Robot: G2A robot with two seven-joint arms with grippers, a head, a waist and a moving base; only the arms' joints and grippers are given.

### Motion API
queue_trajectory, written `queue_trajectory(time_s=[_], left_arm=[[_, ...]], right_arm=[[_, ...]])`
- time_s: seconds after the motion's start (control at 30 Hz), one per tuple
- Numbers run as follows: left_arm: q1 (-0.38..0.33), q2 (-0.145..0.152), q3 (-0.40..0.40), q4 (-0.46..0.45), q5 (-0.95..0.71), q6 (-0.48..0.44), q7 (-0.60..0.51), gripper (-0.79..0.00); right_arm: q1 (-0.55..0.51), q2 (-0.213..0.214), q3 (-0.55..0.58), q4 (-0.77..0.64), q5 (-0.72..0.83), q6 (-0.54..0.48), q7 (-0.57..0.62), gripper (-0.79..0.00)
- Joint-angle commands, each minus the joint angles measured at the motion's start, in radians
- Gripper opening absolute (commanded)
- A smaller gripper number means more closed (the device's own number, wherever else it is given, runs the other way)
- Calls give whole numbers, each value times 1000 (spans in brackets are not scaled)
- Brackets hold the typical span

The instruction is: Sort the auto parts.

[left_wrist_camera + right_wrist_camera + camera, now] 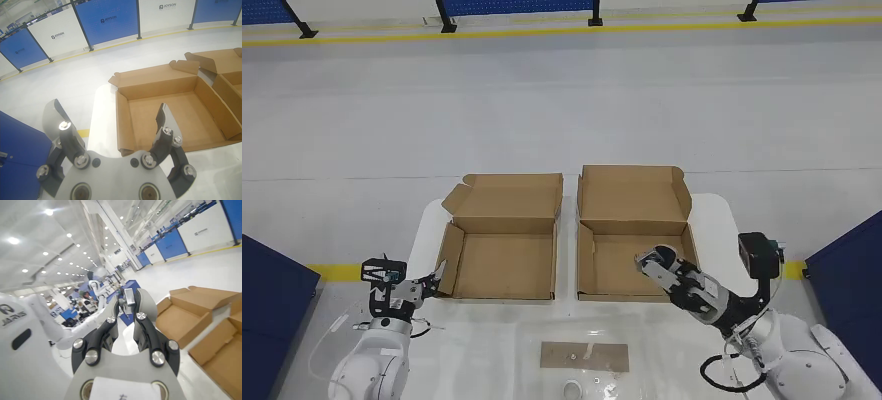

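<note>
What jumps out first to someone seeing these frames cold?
The shiny silver metal block pinched in the right gripper, held over the near part of the right-hand open brown cardboard box. Its twin, the left-hand open cardboard box, sits beside it on the white table; what shows of both floors is bare. The left gripper hangs open at that box's near left corner.

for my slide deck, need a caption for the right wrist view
Right hand grips a metal part between its fingertips, two open cardboard boxes beyond it.
</note>
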Motion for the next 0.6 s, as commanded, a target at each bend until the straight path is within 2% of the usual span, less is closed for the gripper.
queue_trajectory(time_s=[0.0, 0.33, 0.57], left_arm=[[0, 0, 0, 0, 0, 0, 0, 0], [0, 0, 0, 0, 0, 0, 0, 0], [0, 0, 0, 0, 0, 0, 0, 0]], right_arm=[[5, -2, 11, -4, -97, 67, -1, -785], [45, -8, 18, 7, -335, 294, 82, -785], [53, -13, 1, 19, -346, 318, 89, -785]])
